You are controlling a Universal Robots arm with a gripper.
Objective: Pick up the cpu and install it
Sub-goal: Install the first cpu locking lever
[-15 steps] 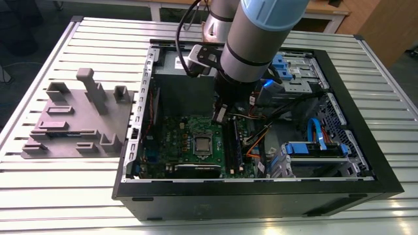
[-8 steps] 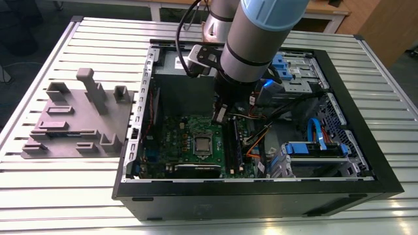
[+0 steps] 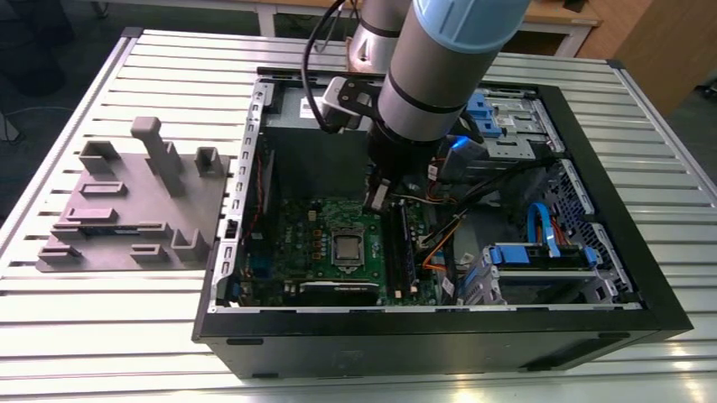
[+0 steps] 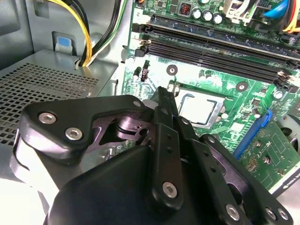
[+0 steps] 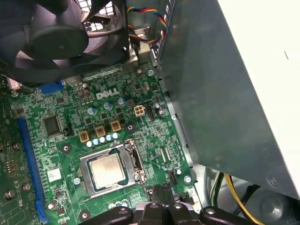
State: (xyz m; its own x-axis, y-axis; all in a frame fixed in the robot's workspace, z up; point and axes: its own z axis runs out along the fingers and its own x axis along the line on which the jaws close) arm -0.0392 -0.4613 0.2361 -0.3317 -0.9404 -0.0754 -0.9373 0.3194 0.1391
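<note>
**Already seated: the chip lies in its socket**

Here the small square cpu with its shiny silver top (image 3: 348, 248) lies flat inside the rectangular silver-framed socket (image 3: 348, 228) on the green motherboard (image 3: 300, 243), within the open black computer case (image 3: 448, 336) that rests on the ribbed metal table (image 3: 134, 336). In both wrist views the cpu (image 5: 108, 170) (image 4: 198, 108) sits level within the socket frame (image 5: 88, 185), its darker rim all round.

The grey robot arm (image 3: 448, 67) reaches down into the case from above, and its black pincer (image 3: 378, 200) hangs over the board just beyond the socket, apart from the chip. In the second wrist view the pincer's dark fingers (image 4: 165, 101) appear drawn close together with nothing between them, their tip pointing toward the cpu without touching it.

On the exterior view's left, right beside the case, a grey plastic blocky fixture (image 3: 134, 210) stands on the table. A black fan (image 5: 51, 37) sits beside the board in the first wrist view.
</note>
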